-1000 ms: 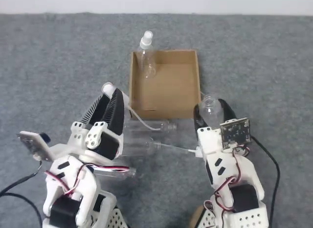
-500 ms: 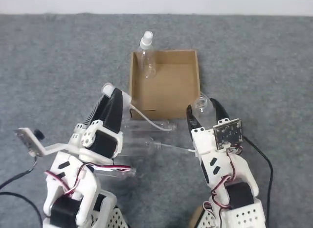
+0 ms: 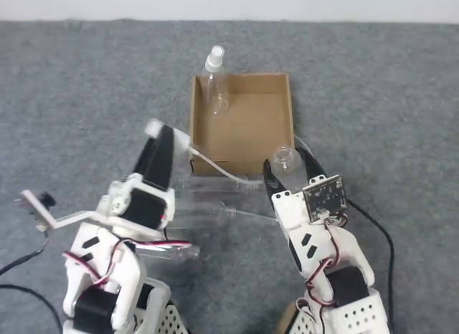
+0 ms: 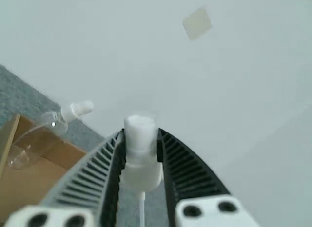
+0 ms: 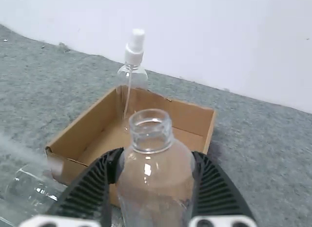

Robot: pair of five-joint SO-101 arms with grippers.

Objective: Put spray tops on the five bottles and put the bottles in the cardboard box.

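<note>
My left fingers (image 4: 105,163) pinch a white spray top (image 4: 141,149), its dip tube (image 3: 215,169) trailing right toward the open bottle (image 5: 153,173). My right fingers (image 5: 90,190) clasp that bottle upright, mouth up, at the near right corner of the cardboard box (image 3: 289,112). The top lies left of the neck, and I see no label on either.

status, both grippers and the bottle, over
Left gripper shut on spray top. Right gripper shut on open bottle, upright, at the cardboard box near wall. One capped bottle stands in the box. Loose bottles lie between the arms.
</note>
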